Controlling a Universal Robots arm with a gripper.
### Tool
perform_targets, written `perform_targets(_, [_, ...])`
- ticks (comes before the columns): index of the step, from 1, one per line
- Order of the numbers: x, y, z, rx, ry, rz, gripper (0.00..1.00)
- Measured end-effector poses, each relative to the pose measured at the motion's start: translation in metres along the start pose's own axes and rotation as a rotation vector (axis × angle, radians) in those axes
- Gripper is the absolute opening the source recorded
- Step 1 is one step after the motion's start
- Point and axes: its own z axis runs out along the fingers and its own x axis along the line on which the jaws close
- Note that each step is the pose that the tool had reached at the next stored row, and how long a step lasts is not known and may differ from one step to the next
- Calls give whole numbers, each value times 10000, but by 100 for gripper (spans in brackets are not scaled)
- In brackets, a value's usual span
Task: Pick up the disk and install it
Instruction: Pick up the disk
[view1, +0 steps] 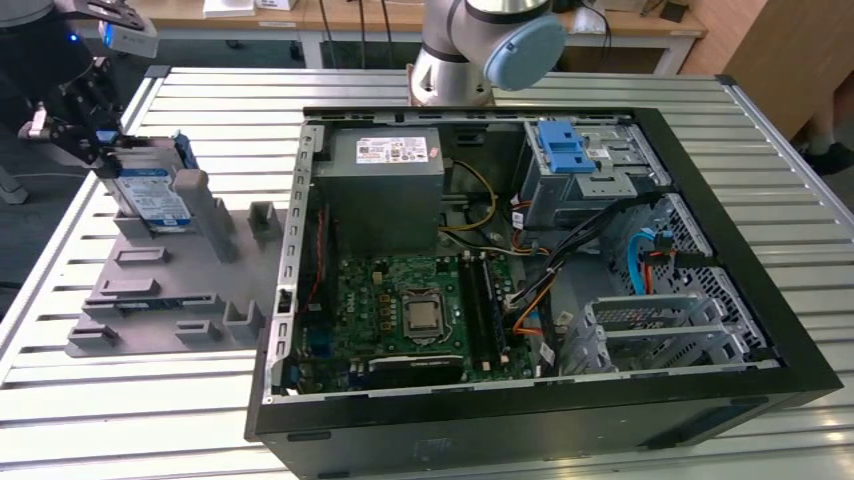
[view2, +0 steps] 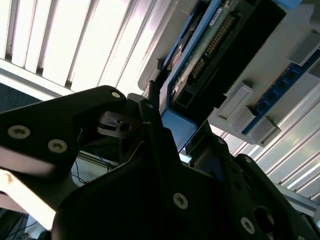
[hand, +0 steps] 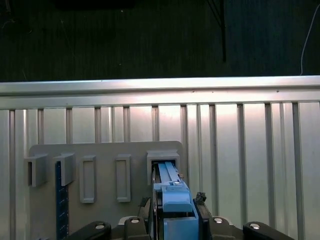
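Disk (view1: 150, 195) is about to get pinched by the hand (view1: 94, 148): in the first wrist view the fingers (hand: 200, 207) are closing on both sides of its blue-railed end, not pressing yet. Risk as I'm reading it: grip is closing on a narrow plastic edge, so an off-axis pull is likely jamming the disk in its slot, dragging the grey fixture (view1: 160, 285) along, or letting it slip. Cables (view1: 587, 230) crowding the blue drive cage (view1: 567, 150) inside the case (view1: 534, 425) are looking like a snag hazard for the install. Position: disk is standing tilted in the fixture on the slatted surface (view1: 134, 430), at 9 o'clock of the case in the exterior view; hand is sitting at the disk's 11 o'clock, around its upper end.
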Motion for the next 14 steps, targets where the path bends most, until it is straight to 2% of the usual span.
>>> perform_targets(2, [0, 0, 0, 0, 1, 0, 44])
perform_targets(3, [0, 0, 0, -1, 2, 0, 38])
perform_targets(5, [0, 0, 0, -1, 1, -1, 36])
perform_targets(14, [10, 0, 1, 0, 1, -65, 36])
